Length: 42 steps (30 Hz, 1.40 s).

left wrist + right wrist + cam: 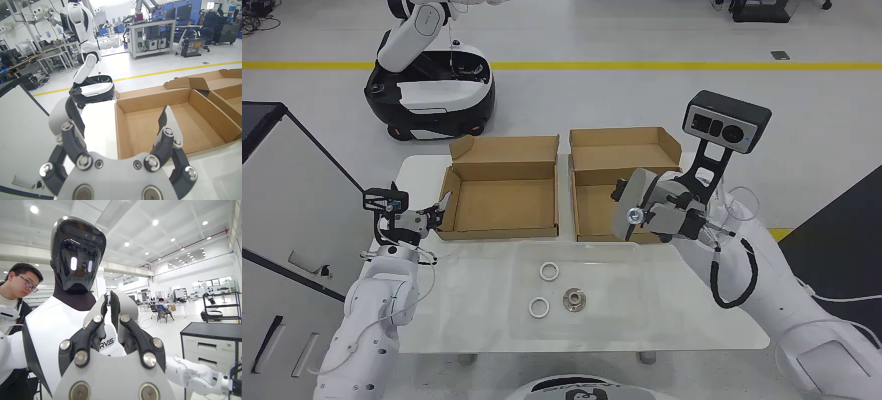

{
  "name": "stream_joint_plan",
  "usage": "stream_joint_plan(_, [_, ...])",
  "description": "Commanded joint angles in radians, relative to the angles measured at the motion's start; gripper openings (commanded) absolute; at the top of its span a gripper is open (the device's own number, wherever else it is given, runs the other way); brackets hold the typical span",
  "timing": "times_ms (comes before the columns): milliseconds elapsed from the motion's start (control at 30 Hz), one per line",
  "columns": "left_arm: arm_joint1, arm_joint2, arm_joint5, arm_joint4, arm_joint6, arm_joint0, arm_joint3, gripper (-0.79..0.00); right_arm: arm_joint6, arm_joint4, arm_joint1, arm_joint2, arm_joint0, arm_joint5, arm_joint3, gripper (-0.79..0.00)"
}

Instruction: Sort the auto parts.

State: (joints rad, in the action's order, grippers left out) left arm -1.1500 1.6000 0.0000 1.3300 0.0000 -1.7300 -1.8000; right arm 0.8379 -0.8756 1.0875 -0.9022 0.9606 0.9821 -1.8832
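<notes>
My right gripper (636,213) is raised over the front edge of the right cardboard box (594,205) and tilted up toward the head. It is shut on a small threaded metal part (108,297), which sits at the tips of the right gripper (110,302). My left gripper (434,214) hangs open with nothing between its fingers, just outside the left wall of the left cardboard box (500,200). In the left wrist view the left gripper (119,115) faces that empty box (170,128). On the table (472,310) lie two white rings (550,270) (539,307) and a metal flanged part (574,299).
Both boxes stand open side by side at the back of the table, flaps up. Another robot on a black wheeled base (432,90) is parked on the floor beyond the table. A light grey cabinet stands off the table's left side.
</notes>
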Motion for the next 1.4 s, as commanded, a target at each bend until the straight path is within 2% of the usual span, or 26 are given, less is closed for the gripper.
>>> stream_joint_plan(0, [0.000,0.000,0.000,0.000,0.000,0.000,0.000,0.000,0.000,0.000,0.000,0.000,0.000,0.000,0.000,-0.785])
stream_joint_plan(833, [0.000,0.000,0.000,0.000,0.000,0.000,0.000,0.000,-0.009,0.009,0.000,-0.005,0.003,-0.016,0.003,-0.785])
stream_joint_plan(1000, [0.000,0.000,0.000,0.000,0.000,0.000,0.000,0.000,-0.046,0.118,-0.014,-0.120,0.051,-0.073,0.007,-0.785])
stream_joint_plan(1133, [0.000,0.000,0.000,0.000,0.000,0.000,0.000,0.000,-0.011,0.192,-0.039,-0.239,0.134,-0.150,0.005,-0.785])
stream_joint_plan(1233, [0.000,0.000,0.000,0.000,0.000,0.000,0.000,0.000,0.034,0.251,-0.061,-0.348,0.207,-0.223,-0.006,-0.785])
stream_joint_plan(1367, [0.000,0.000,0.000,0.000,0.000,0.000,0.000,0.000,0.108,0.366,-0.091,-0.504,0.282,-0.376,-0.015,-0.785])
